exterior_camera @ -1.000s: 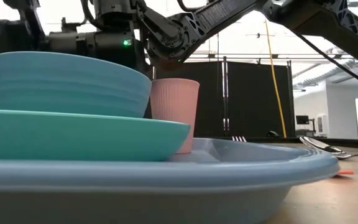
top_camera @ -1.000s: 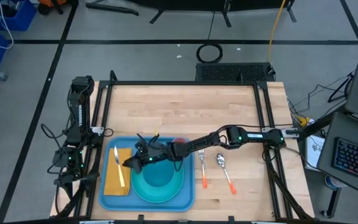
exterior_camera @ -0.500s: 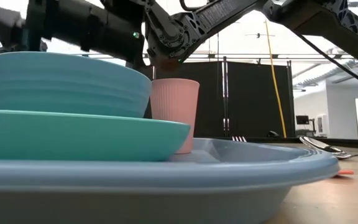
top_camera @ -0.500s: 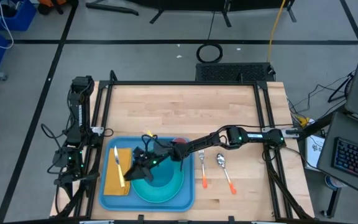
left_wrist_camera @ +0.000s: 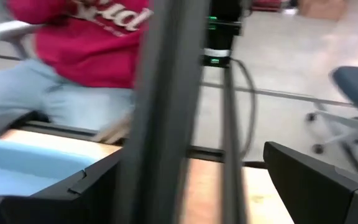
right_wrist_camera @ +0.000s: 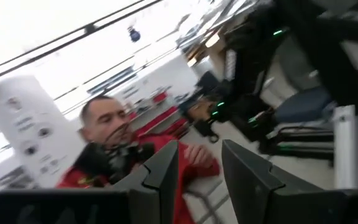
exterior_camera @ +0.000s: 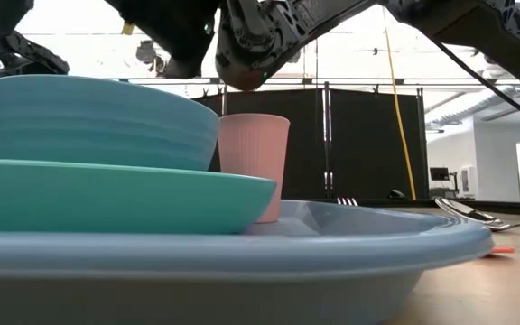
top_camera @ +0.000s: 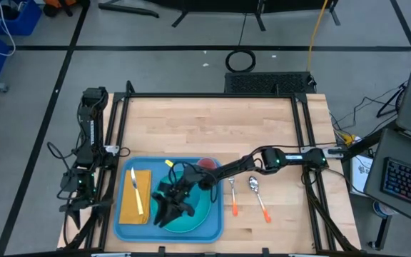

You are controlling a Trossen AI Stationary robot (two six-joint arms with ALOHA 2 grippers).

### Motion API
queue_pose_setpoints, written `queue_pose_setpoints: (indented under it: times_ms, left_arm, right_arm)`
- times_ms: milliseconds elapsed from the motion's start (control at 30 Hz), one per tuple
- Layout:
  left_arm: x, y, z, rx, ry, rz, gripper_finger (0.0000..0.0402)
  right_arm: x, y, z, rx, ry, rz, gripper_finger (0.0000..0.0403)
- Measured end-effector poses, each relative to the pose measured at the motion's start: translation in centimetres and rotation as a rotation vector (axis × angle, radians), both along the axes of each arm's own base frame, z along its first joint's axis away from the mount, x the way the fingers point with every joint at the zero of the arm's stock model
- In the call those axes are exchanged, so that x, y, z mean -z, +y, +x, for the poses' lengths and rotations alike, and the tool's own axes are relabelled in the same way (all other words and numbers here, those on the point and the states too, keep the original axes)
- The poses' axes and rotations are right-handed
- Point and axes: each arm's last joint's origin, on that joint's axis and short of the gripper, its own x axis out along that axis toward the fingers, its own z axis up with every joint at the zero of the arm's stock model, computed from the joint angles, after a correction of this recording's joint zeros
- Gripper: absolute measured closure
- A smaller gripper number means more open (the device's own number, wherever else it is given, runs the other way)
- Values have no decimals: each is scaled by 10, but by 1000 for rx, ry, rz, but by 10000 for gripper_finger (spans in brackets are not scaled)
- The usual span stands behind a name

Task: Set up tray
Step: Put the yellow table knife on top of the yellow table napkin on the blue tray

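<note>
Currently, with the tray [top_camera: 127, 227] at the lower left of the surface [top_camera: 212, 128], the right tool [top_camera: 168, 211], jaws partly open and empty in the right wrist view, hangs over the teal plate [top_camera: 204, 214] and could knock the blue bowl [exterior_camera: 97, 122] if lowered carelessly.

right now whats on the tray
On the tray: a yellow napkin with a knife, a teal plate holding a blue bowl, and a pink cup. The right arm hides the plate's middle from above.
</note>
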Motion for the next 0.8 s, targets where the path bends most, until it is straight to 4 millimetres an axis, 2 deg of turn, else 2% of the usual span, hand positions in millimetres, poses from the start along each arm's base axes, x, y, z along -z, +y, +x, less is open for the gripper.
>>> queue_pose_setpoints:
  times_ms: [167,433,567,800]
  left_arm:
    - [0,0,2,-76,-30,-2,50]
    - [0,0,3,-85,-31,-3,50]
    - [0,0,3,-85,-31,-3,50]
    - [0,0,0,13,-2,-1,50]
  right_arm:
    - [-12,4,-7,-130,6,-13,289]
    - [-42,23,-21,-229,-115,-54,289]
    - [-51,26,-27,-314,-137,-94,289]
    - [-60,31,-34,-412,-140,-129,289]
